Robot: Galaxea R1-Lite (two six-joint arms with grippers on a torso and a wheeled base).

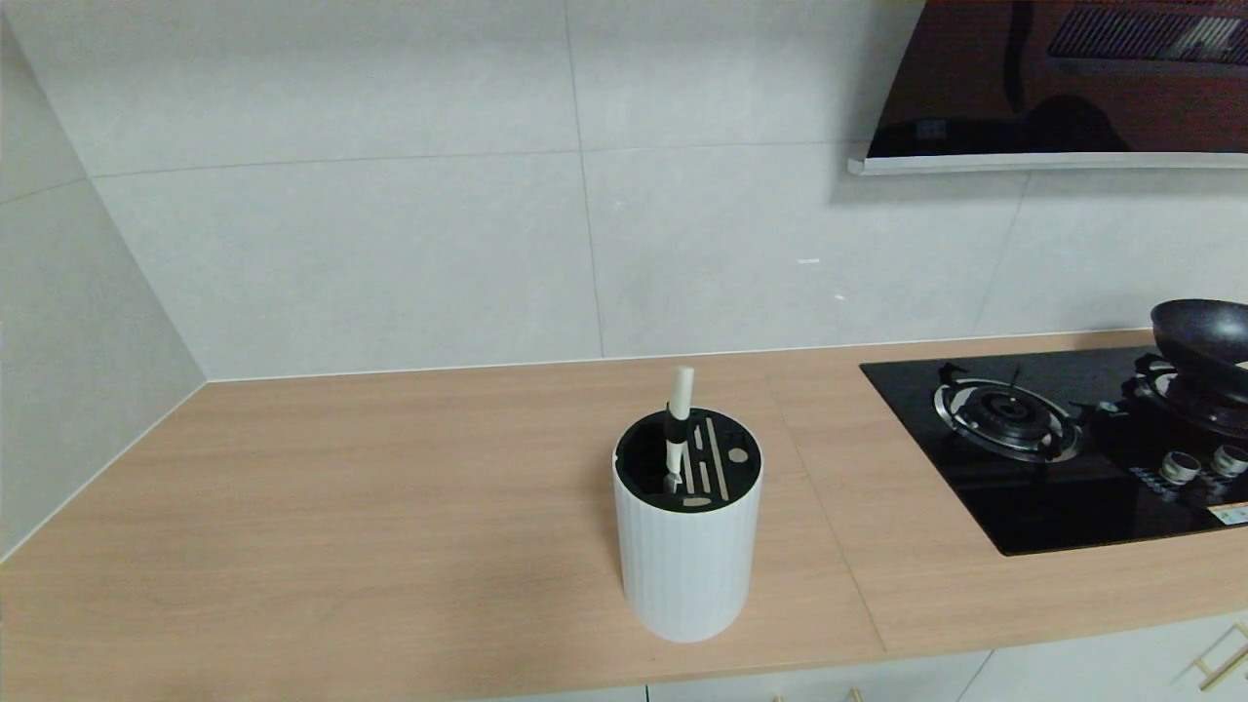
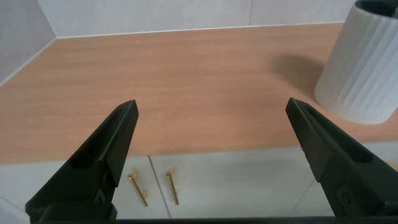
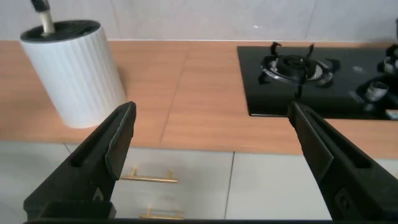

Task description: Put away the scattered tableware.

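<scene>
A white ribbed utensil holder (image 1: pixel 688 546) with a black slotted top stands near the front edge of the wooden counter (image 1: pixel 390 507). One utensil with a white handle (image 1: pixel 679 419) stands upright in a slot of it. My left gripper (image 2: pixel 211 112) is open with nothing between its fingers, held in front of the counter edge, with the holder (image 2: pixel 364 62) off to one side. My right gripper (image 3: pixel 211 112) is open too and empty, facing the counter between the holder (image 3: pixel 74 68) and the stove.
A black gas hob (image 1: pixel 1063 439) is set into the counter at the right, with a dark pan (image 1: pixel 1204 336) on its far burner. A range hood (image 1: pixel 1053 88) hangs above. White cabinet doors with gold handles (image 2: pixel 152 186) lie below the counter.
</scene>
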